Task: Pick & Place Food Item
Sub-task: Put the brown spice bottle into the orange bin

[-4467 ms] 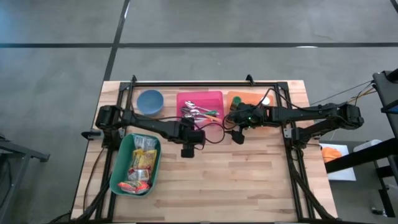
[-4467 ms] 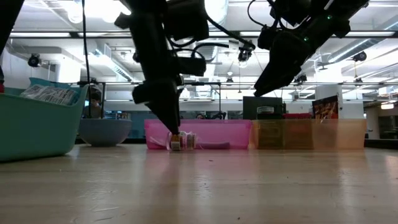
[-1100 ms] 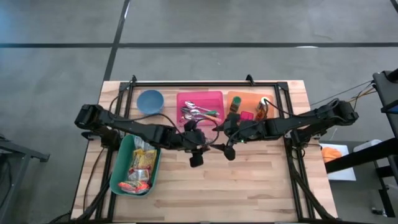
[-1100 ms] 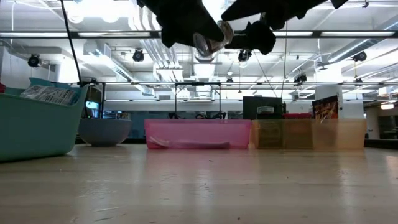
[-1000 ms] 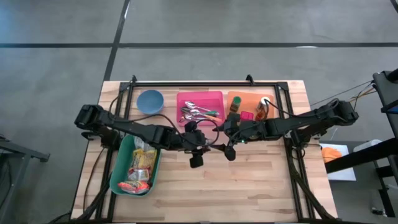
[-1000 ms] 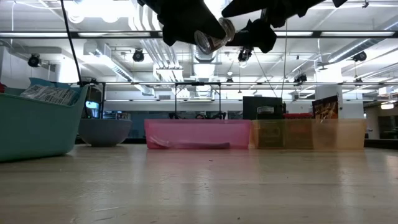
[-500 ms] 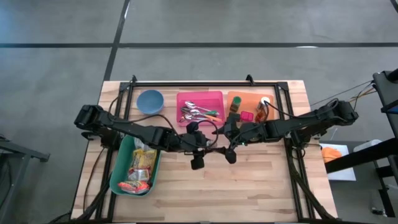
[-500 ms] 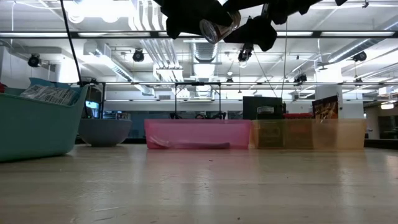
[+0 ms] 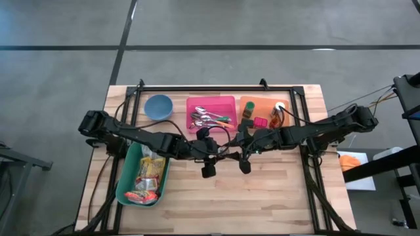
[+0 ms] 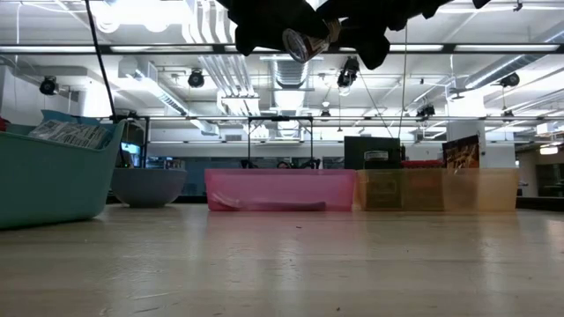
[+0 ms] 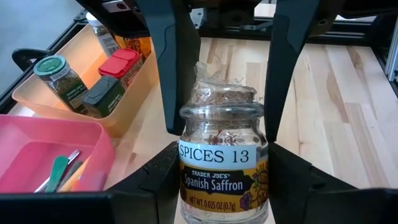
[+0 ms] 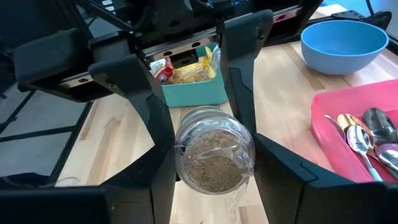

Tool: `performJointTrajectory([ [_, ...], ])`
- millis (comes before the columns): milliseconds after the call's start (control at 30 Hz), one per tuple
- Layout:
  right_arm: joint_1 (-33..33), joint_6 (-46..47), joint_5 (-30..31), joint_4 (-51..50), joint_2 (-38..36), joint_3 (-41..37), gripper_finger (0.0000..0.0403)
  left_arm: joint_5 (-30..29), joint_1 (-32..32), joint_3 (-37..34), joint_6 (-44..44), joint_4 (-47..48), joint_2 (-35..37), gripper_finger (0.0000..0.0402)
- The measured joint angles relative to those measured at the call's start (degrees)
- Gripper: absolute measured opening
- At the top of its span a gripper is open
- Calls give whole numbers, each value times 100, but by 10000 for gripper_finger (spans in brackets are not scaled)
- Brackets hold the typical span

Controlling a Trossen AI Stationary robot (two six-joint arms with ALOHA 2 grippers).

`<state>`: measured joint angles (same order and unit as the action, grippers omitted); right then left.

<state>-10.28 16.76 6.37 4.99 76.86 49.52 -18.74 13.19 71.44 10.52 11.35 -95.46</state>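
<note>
Saffron jar (image 11: 222, 163): clear glass, "Spanish Saffron" label, lying level in mid-air above the bench (image 9: 262, 196). Label legible in left wrist view only; right wrist view shows the jar's end, closed with a brown cork. Left tool (image 11: 222, 171) pinches the labelled body; right tool (image 12: 205, 134) pinches the opposite end, fingers flanking the glass.

A blue bowl (image 9: 158, 107) and a pink tray (image 9: 226, 104) of spoons (image 9: 201, 118) sit along the table's (image 9: 275, 196) far edge.
</note>
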Motion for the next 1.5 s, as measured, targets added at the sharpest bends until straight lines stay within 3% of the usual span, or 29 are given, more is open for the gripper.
performJointTrajectory([
  [367, 2, -27, -15, 13, -2, -2, 167, 8, 4, 0, 2, -24, 0, 181],
  [633, 4, -69, -41, 56, -37, -2, 167, 89, 9, 2, 270, -105, 11, 322],
  [867, 53, -61, -41, -59, -62, -1, 167, 67, 7, 2, 514, 24, 157, 378],
  [1033, 234, -49, 12, -1176, -227, 450, 167, 44, 7, 4, 1021, 686, 528, 384],
  [1233, 559, -61, 571, -3247, -264, 1444, 167, 172, 16, -48, 1606, 1620, 1079, 385],
  [1500, 1539, 332, 881, -5943, -251, 2487, 167, 210, 166, -59, 2682, 2327, 1413, 385],
])
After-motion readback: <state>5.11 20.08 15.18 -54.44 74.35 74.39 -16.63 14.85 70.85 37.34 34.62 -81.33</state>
